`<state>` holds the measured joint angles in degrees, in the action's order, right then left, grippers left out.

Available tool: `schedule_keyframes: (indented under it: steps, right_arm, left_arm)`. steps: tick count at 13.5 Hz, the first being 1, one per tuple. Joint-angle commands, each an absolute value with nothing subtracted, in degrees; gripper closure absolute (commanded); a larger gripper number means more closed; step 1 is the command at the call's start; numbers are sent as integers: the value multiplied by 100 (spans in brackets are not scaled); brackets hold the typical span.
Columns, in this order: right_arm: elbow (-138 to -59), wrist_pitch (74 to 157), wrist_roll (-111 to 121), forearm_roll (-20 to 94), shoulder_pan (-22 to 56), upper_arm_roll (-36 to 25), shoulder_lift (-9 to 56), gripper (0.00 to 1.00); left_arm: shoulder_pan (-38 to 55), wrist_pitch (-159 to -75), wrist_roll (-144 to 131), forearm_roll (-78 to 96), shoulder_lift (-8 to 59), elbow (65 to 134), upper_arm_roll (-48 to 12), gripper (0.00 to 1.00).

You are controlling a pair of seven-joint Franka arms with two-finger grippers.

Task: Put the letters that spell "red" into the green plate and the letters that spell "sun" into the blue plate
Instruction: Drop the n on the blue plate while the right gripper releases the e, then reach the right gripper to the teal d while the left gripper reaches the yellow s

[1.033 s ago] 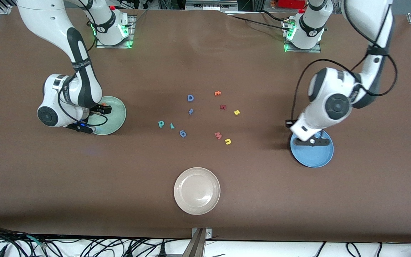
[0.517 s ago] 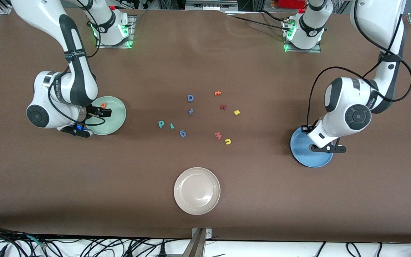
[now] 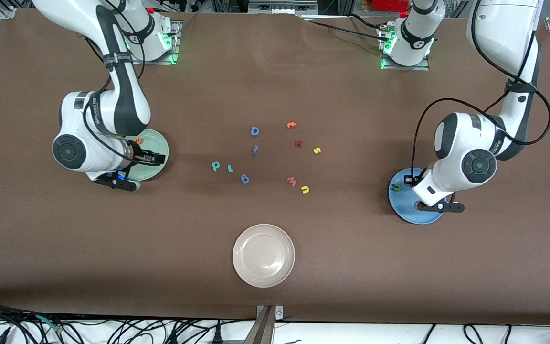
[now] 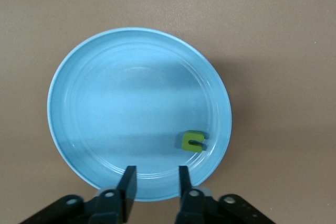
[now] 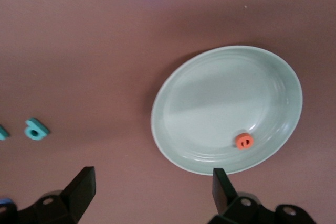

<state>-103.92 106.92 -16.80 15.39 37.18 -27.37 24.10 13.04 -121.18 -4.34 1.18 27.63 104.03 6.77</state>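
The right gripper (image 3: 153, 156), jaws wide apart, hovers over the green plate (image 3: 156, 167), which holds the orange "e" (image 3: 138, 140). The other letters (mid-table) (image 3: 229, 168) wait. The left gripper (image 4: 154, 182), jaws slightly parted and empty, hangs over the blue plate (image 3: 406, 211), holding the green "n" (image 4: 192, 141).

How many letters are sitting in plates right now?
2. An orange e lies in the green plate, near its rim. A dark green letter lies in the blue plate, also near its rim. In the front view the arms cover part of both plates.
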Motion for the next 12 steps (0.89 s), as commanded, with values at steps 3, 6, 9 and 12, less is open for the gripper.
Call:
schedule_keyframes:
  steps: [3, 6, 9, 12]
  right_arm:
    - [-9547, 10303, -2205, 1582, 3946, -2751, 2382, 2]
    - [-9080, 9756, -2513, 1573, 4042, -2751, 2391, 2]
    - [-9105, 10149, -2610, 1608, 4201, -2742, 2487, 2]
    - [-9149, 10641, -2794, 1687, 4447, -2716, 2776, 2]
  left_arm:
    - [1423, -12040, -1051, 717, 2628, 10476, 195, 4]
    - [1626, -12243, -2080, 1002, 2619, 10494, -104, 1]
    - [1705, -13048, -3414, 1002, 2584, 10791, -552, 1]
    - [1933, -14033, -4575, 923, 2470, 11397, -756, 1]
